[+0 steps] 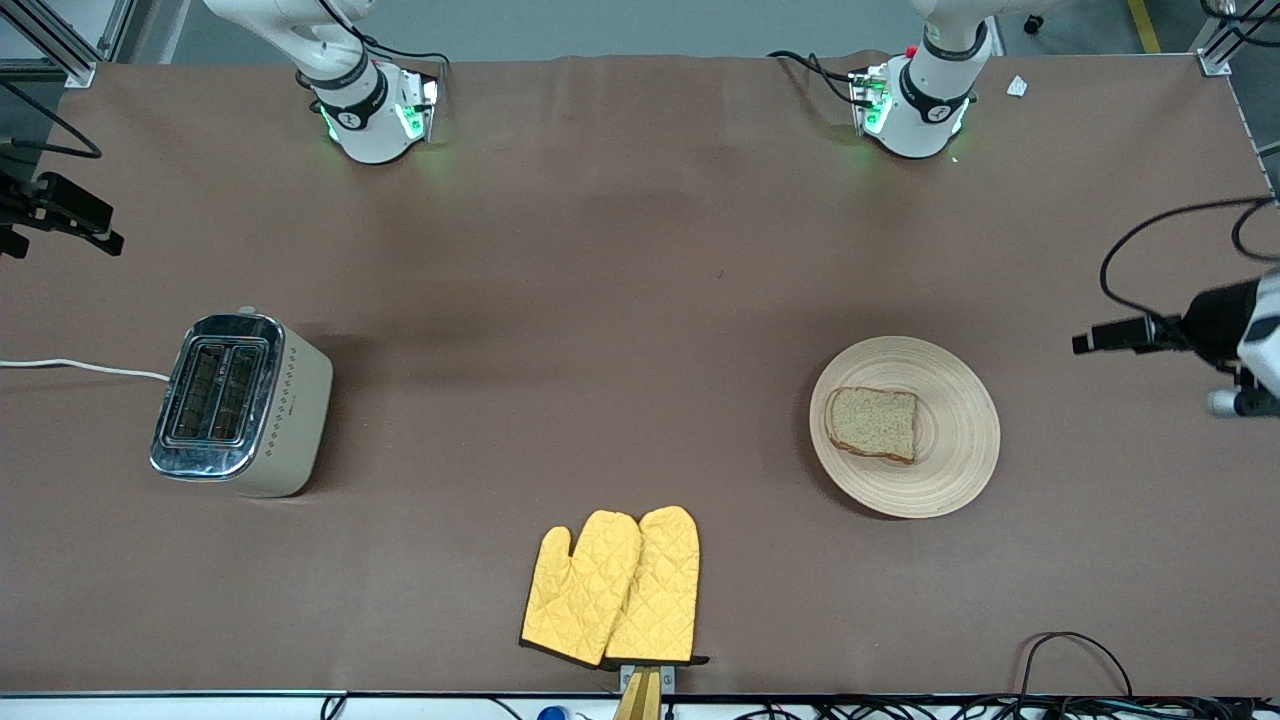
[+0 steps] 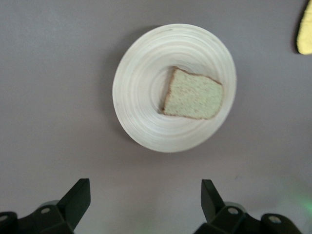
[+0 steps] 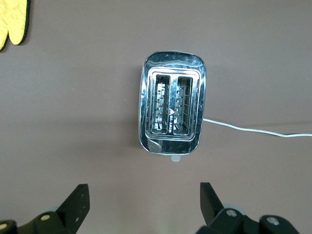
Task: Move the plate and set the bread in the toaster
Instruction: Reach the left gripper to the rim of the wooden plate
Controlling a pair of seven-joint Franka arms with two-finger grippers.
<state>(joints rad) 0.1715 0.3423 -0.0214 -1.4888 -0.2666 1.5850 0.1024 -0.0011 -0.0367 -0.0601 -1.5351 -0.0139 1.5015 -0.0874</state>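
Bread (image 1: 872, 423): one speckled slice lying flat on the plate, a little off its middle, untouched.
Plate (image 1: 950, 455): pale wooden disc with ring grooves, flat on the table toward the left arm's end, nothing gripping it.
Toaster (image 1: 240, 404): upright toward the right arm's end of the table, well apart from the plate; both slots face up and look empty, and its white cord (image 1: 80, 367) trails off the table edge.
Left gripper (image 2: 146, 200): hangs high over the table beside the plate, fingers spread wide, holding nothing.
Right gripper (image 3: 145, 201): hangs high over the table beside the toaster, fingers likewise wide apart and empty.
Oven mitts (image 1: 615, 588): a yellow pair near the front edge, between plate and toaster, apart from both.
Step in hand: the very start, by my reading; neither plate nor bread is yet gripped.
Next move: probably the left gripper goes down to the plate's rim, which needs a low, edge-on pinch because the plate lies flat; carrying it level toward the toaster should keep the bread from sliding off.
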